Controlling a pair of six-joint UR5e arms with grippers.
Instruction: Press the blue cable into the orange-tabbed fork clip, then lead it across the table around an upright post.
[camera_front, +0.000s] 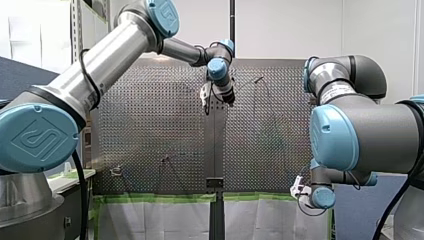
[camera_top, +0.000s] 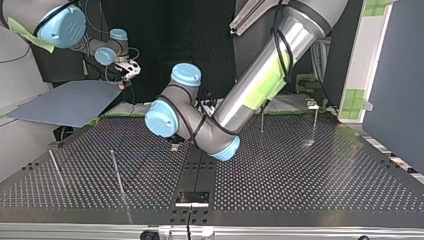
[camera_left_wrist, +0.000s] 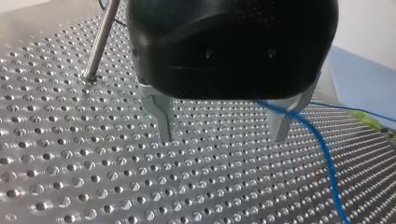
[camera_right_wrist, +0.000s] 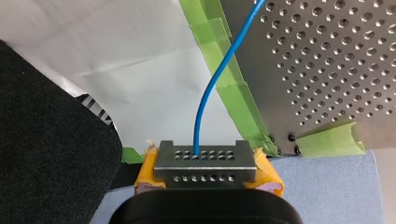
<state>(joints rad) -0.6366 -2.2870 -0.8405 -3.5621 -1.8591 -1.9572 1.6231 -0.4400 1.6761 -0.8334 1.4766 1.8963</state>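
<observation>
Yellow pads (camera_right_wrist: 147, 173) of my right gripper (camera_right_wrist: 205, 163), closest to the lens in the right wrist view, stand apart, on either side of a grey metal block that the blue cable (camera_right_wrist: 210, 93) comes out of. The cable leaves the gripper between the pads, curves ahead of it over a strip of green tape (camera_right_wrist: 233, 88), and passes on to the perforated table (camera_right_wrist: 327, 56). This gripper hangs off the table's edge, over a white sheet (camera_right_wrist: 140, 70) and a blue-grey surface (camera_right_wrist: 327, 186).

In the left wrist view the same cable crosses the front of one metal finger (camera_left_wrist: 282, 126) of my left gripper (camera_left_wrist: 223, 128) and slants away across the table beside it. Whether cable and finger touch cannot be told. The two fingers stand spread apart, with their tips close over the perforated surface. An upright post (camera_left_wrist: 100, 42) rises from the table beyond the other finger, well apart from this stretch of cable.

In the front view my left gripper hangs over the table's far middle, and my right gripper sits at the near edge, at the view's right.
</observation>
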